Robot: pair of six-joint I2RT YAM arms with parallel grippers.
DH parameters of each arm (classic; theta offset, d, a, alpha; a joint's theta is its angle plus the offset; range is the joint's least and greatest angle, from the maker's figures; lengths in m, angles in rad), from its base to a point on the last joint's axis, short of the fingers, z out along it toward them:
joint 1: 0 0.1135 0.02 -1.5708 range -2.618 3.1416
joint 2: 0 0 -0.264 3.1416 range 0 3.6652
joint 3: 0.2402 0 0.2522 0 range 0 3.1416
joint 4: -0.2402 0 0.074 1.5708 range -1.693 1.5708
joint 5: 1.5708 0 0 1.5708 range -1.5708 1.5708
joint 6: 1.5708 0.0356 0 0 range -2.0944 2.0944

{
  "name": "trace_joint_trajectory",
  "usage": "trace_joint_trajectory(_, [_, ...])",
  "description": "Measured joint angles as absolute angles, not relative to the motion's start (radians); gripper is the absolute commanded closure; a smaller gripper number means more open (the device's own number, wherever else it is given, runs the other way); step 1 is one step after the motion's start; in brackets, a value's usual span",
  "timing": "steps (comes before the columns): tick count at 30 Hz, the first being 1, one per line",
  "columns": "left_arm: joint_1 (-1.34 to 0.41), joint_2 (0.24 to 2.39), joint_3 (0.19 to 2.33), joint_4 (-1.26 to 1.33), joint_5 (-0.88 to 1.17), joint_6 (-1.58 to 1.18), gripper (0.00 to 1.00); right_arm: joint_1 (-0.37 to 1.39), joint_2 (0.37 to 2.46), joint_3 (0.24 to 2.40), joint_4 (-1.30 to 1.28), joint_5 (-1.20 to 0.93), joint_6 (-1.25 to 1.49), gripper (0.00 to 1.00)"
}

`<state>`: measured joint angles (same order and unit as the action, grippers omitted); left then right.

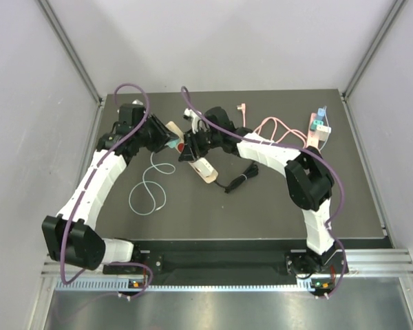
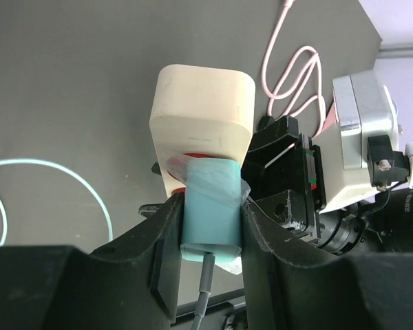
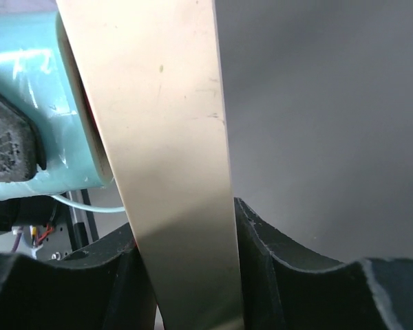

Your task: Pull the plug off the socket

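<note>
Teal plug (image 2: 210, 203) looks light, rigid, kinda slick; left tool (image 2: 212, 234) clamps its flat sides, right tool (image 3: 191, 251) pinches the cream socket (image 2: 201, 103) near its middle.

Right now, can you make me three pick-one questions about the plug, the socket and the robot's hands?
1. Where is the plug? A. stuck in the socket B. lying alone on the table C. on the wall
2. What colour is the plug? A. pink B. orange C. teal
3. What is the right gripper doing? A. wide open in the air B. shut on the socket C. holding a cable

Answers: 1 A, its front sits against the socket's face; 2 C, teal shows in the left gripper; 3 B, it pinches the socket's sides.
</note>
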<state>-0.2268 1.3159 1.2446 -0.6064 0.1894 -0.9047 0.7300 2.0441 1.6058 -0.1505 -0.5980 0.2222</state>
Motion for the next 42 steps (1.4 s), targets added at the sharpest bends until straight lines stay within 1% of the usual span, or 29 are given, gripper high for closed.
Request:
trace_joint_trajectory(3, [-0.223, 1.32, 1.256, -0.597, 0.23, -0.864, 1.0, 0.728, 2.039, 1.613, -0.144, -0.588, 0.22, 1.0])
trace_joint_trajectory(9, [-0.131, 1.295, 1.079, -0.373, 0.45, -0.926, 1.0, 0.727, 2.038, 1.608, -0.191, -0.558, 0.208, 1.0])
trace_joint_trajectory(12, [-0.096, 1.295, 1.062, -0.363, 0.519, -0.941, 1.0, 0.727, 2.038, 1.604, -0.19, -0.562, 0.205, 1.0])
trace_joint_trajectory(14, [-0.088, 1.295, 1.089, -0.414, 0.509, -0.921, 1.0, 0.728, 2.038, 1.604, -0.184, -0.569, 0.204, 1.0])
trace_joint_trajectory(19, [-0.123, 1.321, 1.276, -0.666, 0.382, -0.832, 1.0, 0.735, 2.038, 1.609, -0.12, -0.606, 0.207, 1.0])
trace_joint_trajectory(22, [-0.14, 1.323, 1.31, -0.712, 0.342, -0.789, 1.0, 0.737, 2.038, 1.612, -0.104, -0.614, 0.206, 1.0])
trace_joint_trajectory(26, [-0.128, 1.317, 1.259, -0.653, 0.406, -0.773, 1.0, 0.737, 2.038, 1.608, -0.121, -0.613, 0.202, 1.0])
trace_joint_trajectory(31, [-0.099, 1.295, 1.13, -0.53, 0.503, -0.872, 1.0, 0.737, 2.038, 1.581, -0.155, -0.606, 0.2, 1.0])
trace_joint_trajectory(37, [-0.099, 1.295, 1.147, -0.563, 0.496, -0.945, 1.0, 0.737, 2.033, 1.577, -0.154, -0.613, 0.196, 1.0])
trace_joint_trajectory(42, [-0.089, 1.286, 1.117, -0.522, 0.538, -1.006, 1.0, 0.735, 2.027, 1.577, -0.16, -0.611, 0.194, 1.0])
